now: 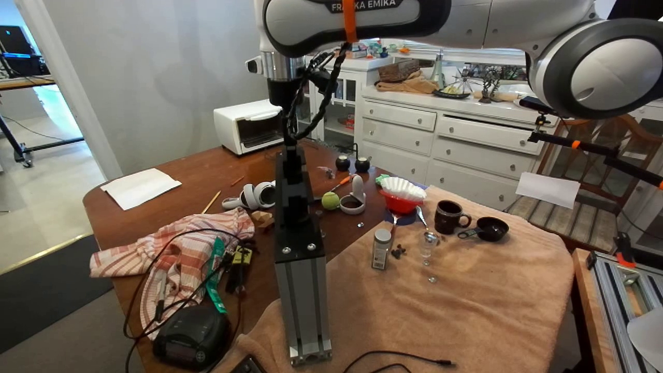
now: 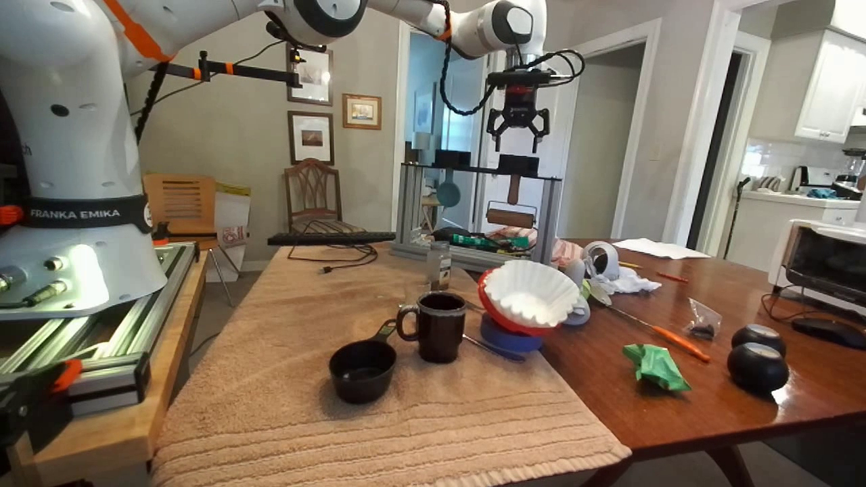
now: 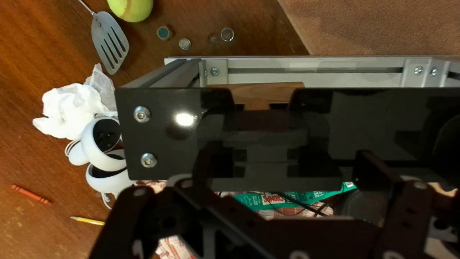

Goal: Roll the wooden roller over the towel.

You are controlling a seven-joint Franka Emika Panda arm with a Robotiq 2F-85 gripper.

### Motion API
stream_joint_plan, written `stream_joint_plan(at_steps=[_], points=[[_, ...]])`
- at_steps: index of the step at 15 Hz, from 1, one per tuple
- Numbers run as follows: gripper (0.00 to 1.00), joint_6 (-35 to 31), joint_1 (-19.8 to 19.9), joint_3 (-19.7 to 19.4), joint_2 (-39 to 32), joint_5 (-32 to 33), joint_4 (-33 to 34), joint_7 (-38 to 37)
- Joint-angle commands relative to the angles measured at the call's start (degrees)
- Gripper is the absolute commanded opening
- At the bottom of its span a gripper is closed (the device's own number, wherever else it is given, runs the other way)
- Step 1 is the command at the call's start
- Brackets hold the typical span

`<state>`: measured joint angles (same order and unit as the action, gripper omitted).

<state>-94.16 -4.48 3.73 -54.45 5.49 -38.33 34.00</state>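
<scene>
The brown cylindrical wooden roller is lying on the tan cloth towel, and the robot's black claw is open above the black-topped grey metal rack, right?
Not quite. The brown cylindrical wooden roller isn't on the tan cloth towel; an exterior view shows it hanging from the black-topped grey metal rack. The robot's black claw is indeed open above that rack.

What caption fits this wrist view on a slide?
Open gripper above the black rack plate, wooden roller partly hidden below it, tennis ball at upper left, tan towel at upper right.
</scene>
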Motion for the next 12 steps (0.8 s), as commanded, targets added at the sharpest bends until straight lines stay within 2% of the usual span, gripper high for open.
stream_joint_plan(at_steps=[1,12], points=[[1.00,3.55,1.05,1.68,-1.23,-1.83,3.14,3.68],[1.00,3.30,0.58,1.10,-3.17,-0.70,3.84,4.36]])
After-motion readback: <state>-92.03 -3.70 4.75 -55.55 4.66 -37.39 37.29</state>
